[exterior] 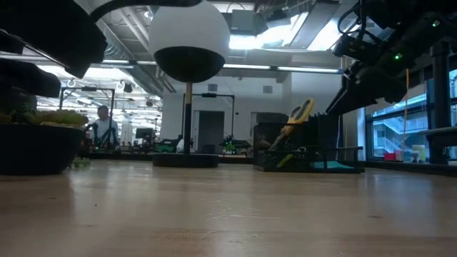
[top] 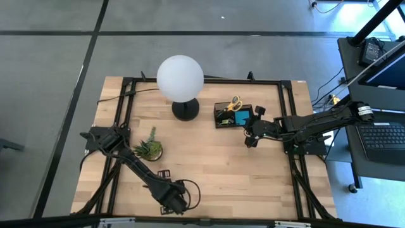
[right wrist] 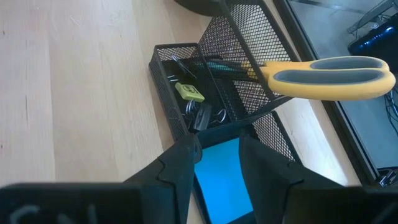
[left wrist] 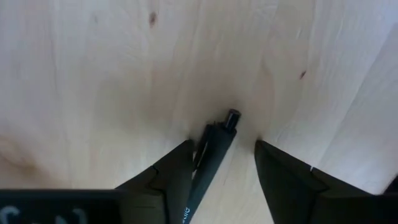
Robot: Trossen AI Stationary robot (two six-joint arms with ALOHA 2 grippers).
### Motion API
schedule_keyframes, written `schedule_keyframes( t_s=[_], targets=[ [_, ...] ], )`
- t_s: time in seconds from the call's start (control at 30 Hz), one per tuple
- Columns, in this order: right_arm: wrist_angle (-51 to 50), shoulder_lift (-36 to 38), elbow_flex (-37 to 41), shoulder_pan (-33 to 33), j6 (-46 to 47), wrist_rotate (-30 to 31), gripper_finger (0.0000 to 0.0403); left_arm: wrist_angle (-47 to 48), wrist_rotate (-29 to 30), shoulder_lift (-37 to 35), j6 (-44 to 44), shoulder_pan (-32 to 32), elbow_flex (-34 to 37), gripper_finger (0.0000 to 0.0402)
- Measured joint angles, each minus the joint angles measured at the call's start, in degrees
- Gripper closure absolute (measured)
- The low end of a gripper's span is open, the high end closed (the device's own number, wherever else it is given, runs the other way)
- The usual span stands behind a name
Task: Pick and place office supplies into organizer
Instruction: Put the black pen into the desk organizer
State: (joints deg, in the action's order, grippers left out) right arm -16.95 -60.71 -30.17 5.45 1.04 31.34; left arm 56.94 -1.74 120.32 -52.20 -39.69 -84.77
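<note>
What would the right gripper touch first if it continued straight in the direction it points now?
Probably the blue sticky-note pad in the organizer: the right gripper points at it between open fingers. How much height remains is unclear.

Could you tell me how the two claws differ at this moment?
The left claw is open at the table's near edge, straddling a black pen on bare wood. The right claw is open beside the organizer, above the blue sticky-note pad. Both hold nothing.

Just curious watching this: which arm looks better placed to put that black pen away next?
Probably the left: its gripper is open around the black pen. The right gripper hovers empty by the organizer.
</note>
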Motion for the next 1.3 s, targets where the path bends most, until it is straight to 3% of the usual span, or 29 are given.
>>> schedule_keyframes(
  t_s=[0.43,0.83,1.07,1.3],
  targets=[
    [0.0,0.0,0.0,0.0,-0.2,0.0,0.0274,-0.3,2.2,0.1,6.9,0.2,0.1,0.0300],
    [0.0,0.0,0.0,0.0,-0.3,0.0,0.0274,-1.0,3.5,0.2,7.0,0.2,0.1,0.0340],
    [0.0,0.0,0.0,0.0,-0.3,0.0,0.0274,-1.9,7.5,0.1,7.0,0.4,0.2,0.0350],
    [0.0,0.0,0.0,0.0,-0.3,0.0,0.0274,-2.2,7.5,0.1,7.0,0.4,0.2,0.0351]
  ],
)
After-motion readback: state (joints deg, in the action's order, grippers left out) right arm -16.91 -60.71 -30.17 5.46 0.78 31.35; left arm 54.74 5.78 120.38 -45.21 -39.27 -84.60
